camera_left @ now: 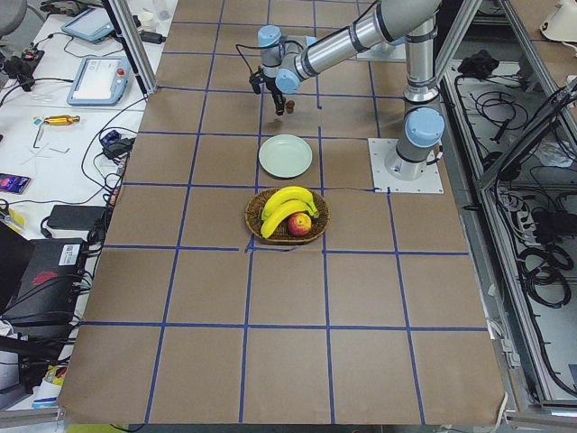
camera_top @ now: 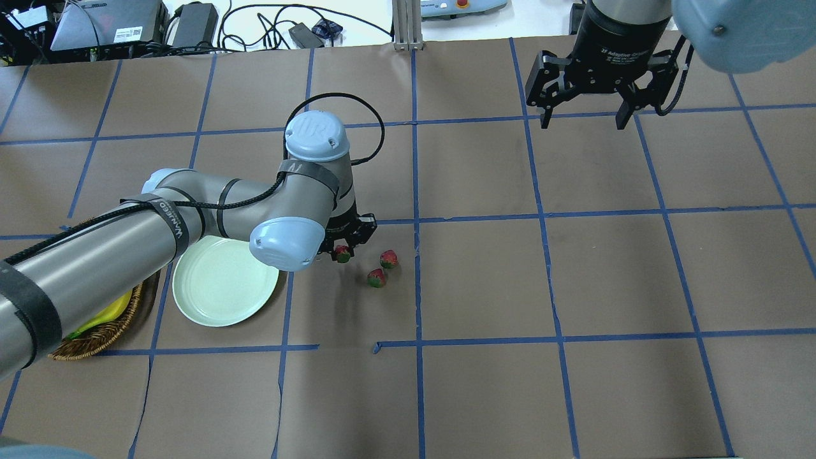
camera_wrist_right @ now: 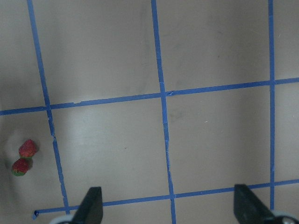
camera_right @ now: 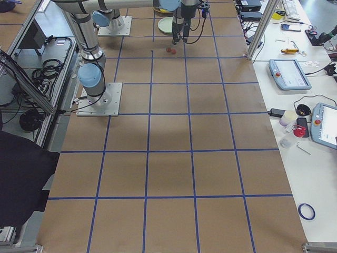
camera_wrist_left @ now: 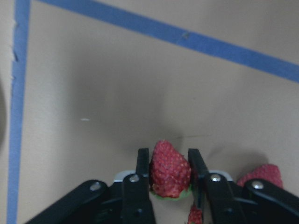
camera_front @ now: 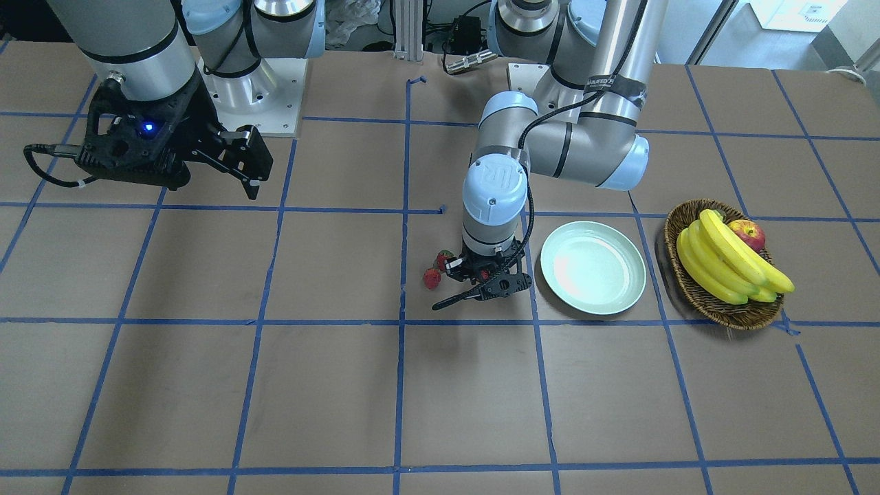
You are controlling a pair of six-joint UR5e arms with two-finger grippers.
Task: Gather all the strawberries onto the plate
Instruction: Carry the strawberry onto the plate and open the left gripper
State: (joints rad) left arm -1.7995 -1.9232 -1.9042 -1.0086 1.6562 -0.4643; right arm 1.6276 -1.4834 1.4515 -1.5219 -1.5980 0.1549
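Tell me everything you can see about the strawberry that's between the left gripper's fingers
The strawberry is small, red and seed-dimpled, with a bit of green cap showing at its base. Its pointed tip points to the top of the wrist camera's picture. It sits between the two black fingers of the left gripper, which press on its sides. From overhead it lies just off the plate, with two more strawberries loose on the brown paper nearby. Whether it is lifted off the table cannot be told.

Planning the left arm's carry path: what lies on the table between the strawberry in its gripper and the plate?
Only bare brown paper with one blue tape line between the gripped strawberry and the plate, as the overhead view shows.
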